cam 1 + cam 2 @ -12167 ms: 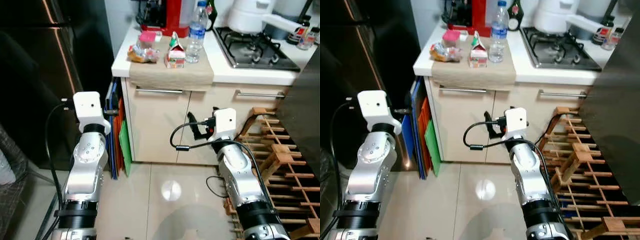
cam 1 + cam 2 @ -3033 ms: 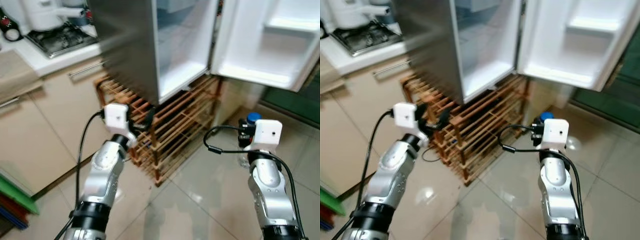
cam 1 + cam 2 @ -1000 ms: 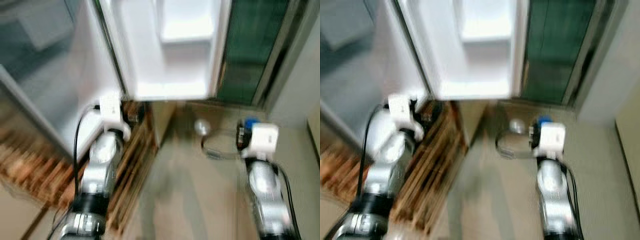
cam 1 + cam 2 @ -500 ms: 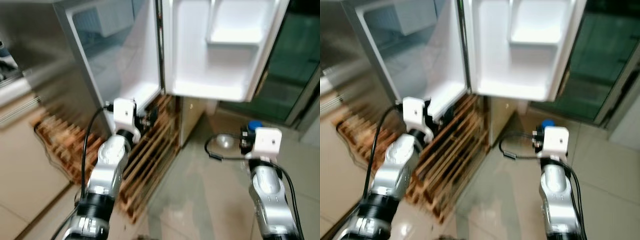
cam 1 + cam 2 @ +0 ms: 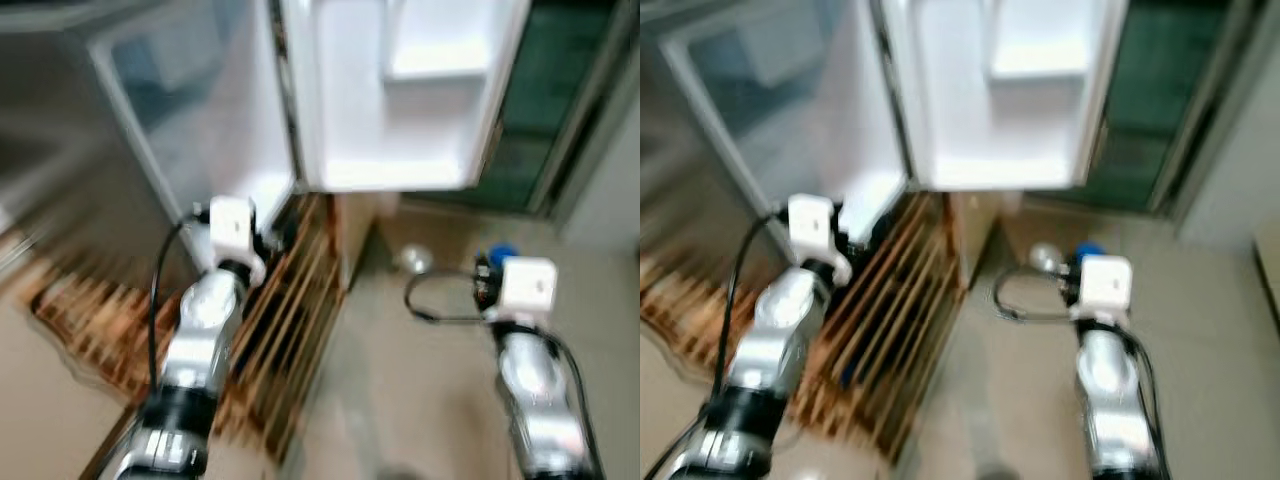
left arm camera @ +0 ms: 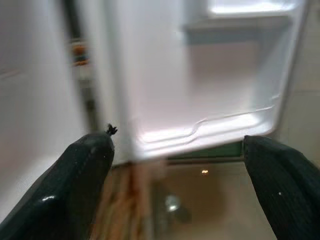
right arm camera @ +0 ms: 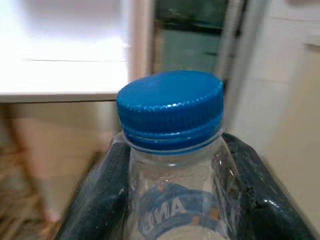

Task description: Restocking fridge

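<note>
Right now the right gripper [image 7: 172, 200] is squeezing a clear water bottle [image 7: 175, 200] with a blue cap [image 7: 170, 107]. One black finger [image 7: 97, 200] presses on each side of the bottle, just under the cap. From the head views, the bottle's blue cap peeks out at about 4 o'clock, held up at about table height, well apart from the fridge.

Up at 12 o'clock the white fridge door [image 5: 400, 90] hangs wide open, with a little shelf [image 5: 435, 65] built into it. The inside of the fridge [image 5: 190, 120] sits at about 10 o'clock.

Next, the left gripper [image 6: 180, 175] is held up at about 9 o'clock, pointing at the bottom of the open door. Its two black fingers [image 6: 80, 185] are spread far apart with nothing between them.

Under the fridge, at about 7 o'clock, is a brown wooden rack [image 5: 290, 330]. The head pictures are blurry, so small things are hard to see.
</note>
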Available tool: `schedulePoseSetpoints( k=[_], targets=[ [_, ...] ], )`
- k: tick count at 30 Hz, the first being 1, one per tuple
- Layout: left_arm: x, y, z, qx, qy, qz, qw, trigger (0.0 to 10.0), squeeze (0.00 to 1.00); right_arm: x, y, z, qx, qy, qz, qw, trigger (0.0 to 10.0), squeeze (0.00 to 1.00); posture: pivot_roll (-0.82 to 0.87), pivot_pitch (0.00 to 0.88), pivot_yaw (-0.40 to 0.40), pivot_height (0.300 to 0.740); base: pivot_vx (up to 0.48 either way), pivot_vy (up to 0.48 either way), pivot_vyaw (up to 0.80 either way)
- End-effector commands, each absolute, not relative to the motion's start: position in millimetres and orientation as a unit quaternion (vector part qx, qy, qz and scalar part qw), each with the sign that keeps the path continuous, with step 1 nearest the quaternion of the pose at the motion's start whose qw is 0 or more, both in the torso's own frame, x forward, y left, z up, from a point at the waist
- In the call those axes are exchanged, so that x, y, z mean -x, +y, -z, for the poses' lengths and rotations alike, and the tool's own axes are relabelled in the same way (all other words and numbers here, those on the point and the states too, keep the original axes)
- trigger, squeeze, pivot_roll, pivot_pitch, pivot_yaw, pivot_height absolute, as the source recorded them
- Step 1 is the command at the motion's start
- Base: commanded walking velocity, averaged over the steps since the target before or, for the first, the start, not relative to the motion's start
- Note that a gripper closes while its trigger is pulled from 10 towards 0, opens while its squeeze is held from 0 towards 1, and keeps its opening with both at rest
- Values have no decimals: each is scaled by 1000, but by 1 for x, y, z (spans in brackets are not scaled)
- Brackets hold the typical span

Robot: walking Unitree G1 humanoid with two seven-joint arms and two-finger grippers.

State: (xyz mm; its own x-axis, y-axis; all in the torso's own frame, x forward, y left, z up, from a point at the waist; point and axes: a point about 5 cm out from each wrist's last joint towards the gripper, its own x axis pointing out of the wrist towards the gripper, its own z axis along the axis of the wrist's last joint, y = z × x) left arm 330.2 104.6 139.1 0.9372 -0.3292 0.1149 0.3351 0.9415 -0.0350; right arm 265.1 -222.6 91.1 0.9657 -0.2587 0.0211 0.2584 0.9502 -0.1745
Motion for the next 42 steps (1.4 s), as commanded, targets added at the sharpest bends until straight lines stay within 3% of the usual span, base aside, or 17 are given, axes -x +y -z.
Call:
schedulePoseSetpoints(
  k=[1, 6, 13, 22, 27, 40, 42],
  targets=[
    [-328, 113, -134, 15, -46, 161, 986, 10000, 0, -272, -211, -100, 84, -22, 114, 990, 10000, 0, -196, 0, 115, 740, 480, 0, 0],
    [-325, 105, -139, 3, -67, 192, 979, 10000, 0, -272, -211, -99, 83, -21, 113, 990, 10000, 0, -195, 0, 118, 740, 465, 0, 0],
    [-323, 99, -140, -3, -73, 201, 977, 10000, 0, -272, -211, -98, 83, -20, 113, 990, 10000, 0, -196, 0, 120, 740, 0, 0, 0],
    [-316, 120, -119, 42, -17, 160, 986, 10000, 0, -271, -215, -103, 93, -28, 108, 989, 10000, 0, -199, 0, 114, 740, 0, 0, 0],
    [-311, 103, -126, 46, -37, 194, 979, 10000, 0, -272, -213, -101, 98, -23, 99, 990, 10000, 0, -190, 0, 101, 740, 0, -389, 0],
    [-312, 99, -120, 47, -10, 187, 981, 10000, 0, -273, -212, -103, 100, -21, 94, 990, 10000, 0, -195, 0, 99, 740, 0, -459, 0],
    [-313, 105, -113, 47, 14, 158, 986, 10000, 0, -272, -214, -102, 110, -13, 84, 990, 10000, 0, -190, 0, 49, 740, 0, -225, 559]
  ],
)
